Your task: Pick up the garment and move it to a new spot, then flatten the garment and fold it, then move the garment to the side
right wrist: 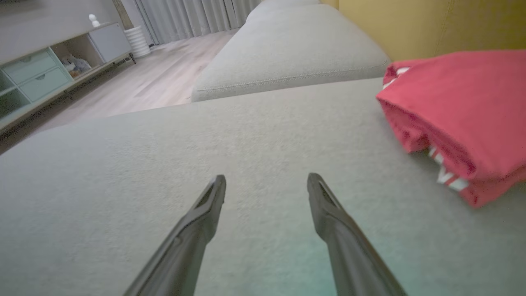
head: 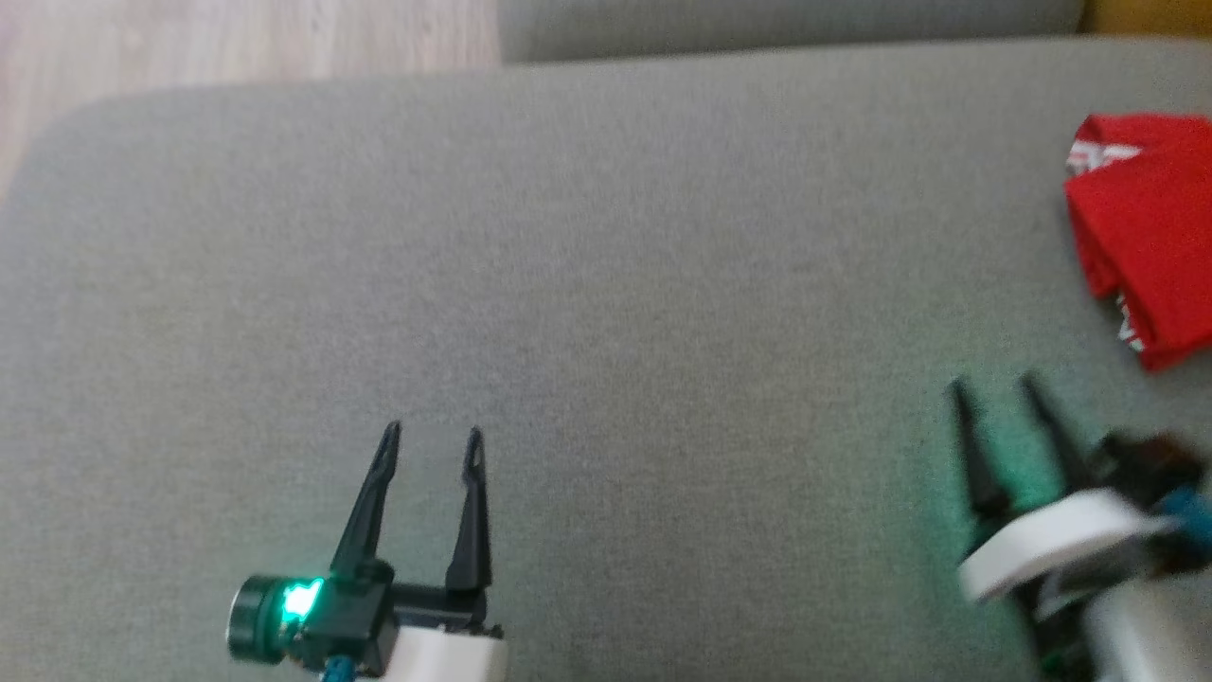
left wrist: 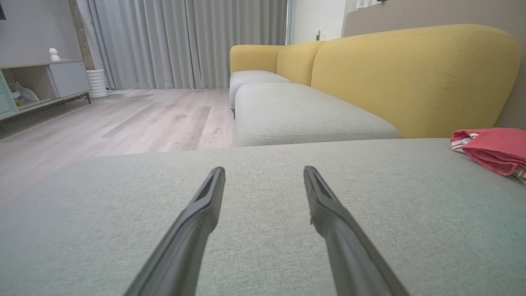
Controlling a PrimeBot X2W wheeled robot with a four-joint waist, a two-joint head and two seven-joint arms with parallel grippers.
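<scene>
One red garment [head: 1146, 237], trimmed with white stripes, lies folded into a compact bundle on a broad grey sofa cushion [head: 606, 284]. Two robot grippers hover over the same cushion, each with two long dark fingers, four fingers in all.

The left gripper [head: 433, 431] sits at the lower left of the head view with its fingers spread apart and nothing between them. The right gripper [head: 992, 384] sits at the lower right, slightly blurred. Its wrist view shows its fingers likewise spread wide and empty over bare grey fabric.

The garment rests at the far right edge of the head view, cut off by the frame. It is ahead of the right gripper and to its right, near but not touching. It lies well apart from the left gripper, across most of the cushion. A yellow backrest [left wrist: 411, 78] rises behind the garment, and pale wooden floor [left wrist: 135, 119] lies beyond the cushion's far edge.
</scene>
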